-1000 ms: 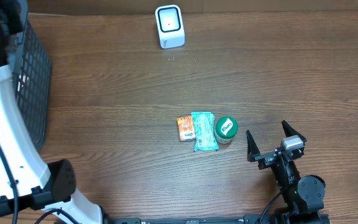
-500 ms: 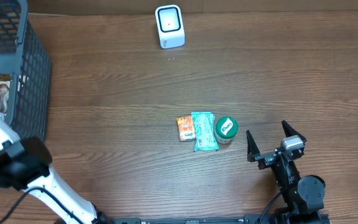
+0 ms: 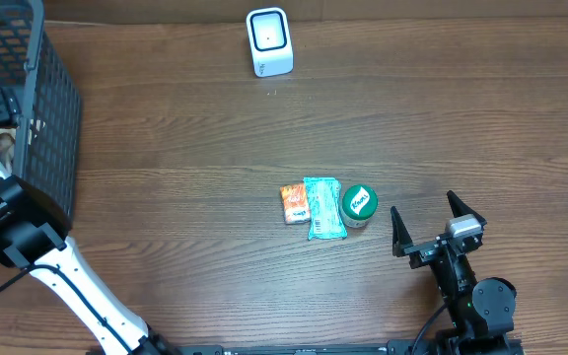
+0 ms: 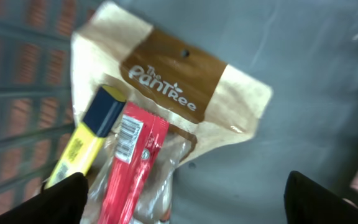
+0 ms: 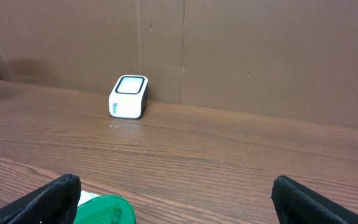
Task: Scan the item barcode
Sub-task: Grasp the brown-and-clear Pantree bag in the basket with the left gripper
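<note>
In the left wrist view my left gripper (image 4: 185,202) hangs open inside the basket, its black fingertips (image 4: 55,199) at the frame's bottom corners. Beneath it lie a brown Pantree bag (image 4: 179,81), a red packet (image 4: 132,165) with a barcode label, and a yellow and blue item (image 4: 86,146); nothing is held. On the table sit an orange packet (image 3: 294,203), a teal packet (image 3: 323,208) and a green-lidded can (image 3: 359,203). The white scanner (image 3: 268,41) stands at the back. My right gripper (image 3: 438,221) is open just right of the can (image 5: 104,211), holding nothing.
The black wire basket (image 3: 55,118) stands at the far left edge, with my white left arm (image 3: 18,232) bending up into it. A brown cardboard wall (image 5: 229,50) runs behind the scanner (image 5: 129,96). Bare wood lies between the scanner and the items.
My left arm has swung down and forward, so its elbow now sits in front of the basket and the gripper has come down inside. The right arm and the table items have not moved.
</note>
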Controlling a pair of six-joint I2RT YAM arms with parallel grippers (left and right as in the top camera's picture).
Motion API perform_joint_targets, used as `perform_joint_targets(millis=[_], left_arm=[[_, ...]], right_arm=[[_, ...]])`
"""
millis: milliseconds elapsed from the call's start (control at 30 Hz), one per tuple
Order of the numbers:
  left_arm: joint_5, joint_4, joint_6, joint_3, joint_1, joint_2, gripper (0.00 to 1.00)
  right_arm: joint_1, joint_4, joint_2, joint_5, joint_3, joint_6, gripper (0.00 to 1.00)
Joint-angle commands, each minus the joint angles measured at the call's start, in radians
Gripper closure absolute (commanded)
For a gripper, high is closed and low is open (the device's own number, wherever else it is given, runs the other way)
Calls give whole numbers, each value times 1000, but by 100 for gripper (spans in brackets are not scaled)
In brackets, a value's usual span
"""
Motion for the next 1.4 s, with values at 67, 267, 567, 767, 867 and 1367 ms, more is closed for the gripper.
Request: perform_joint_targets(millis=[67,267,567,767,867,1367], left_arm=[[52,0,113,13,48,84,11],[78,15,201,13,71,113,10],[120,-16,266,13,69,106,9],[31,-15,249,13,62,60,6],[23,-8,251,13,64,48,0],[3,16,273,13,69,38,1]], right_arm=[[-1,5,-6,2,-11,0,0],[-1,5,-6,2,-11,0,0],[-1,5,-6,2,-11,0,0],[-1,5,-6,2,-11,0,0],[-1,5,-6,2,-11,0,0],[-1,5,-6,2,-11,0,0]])
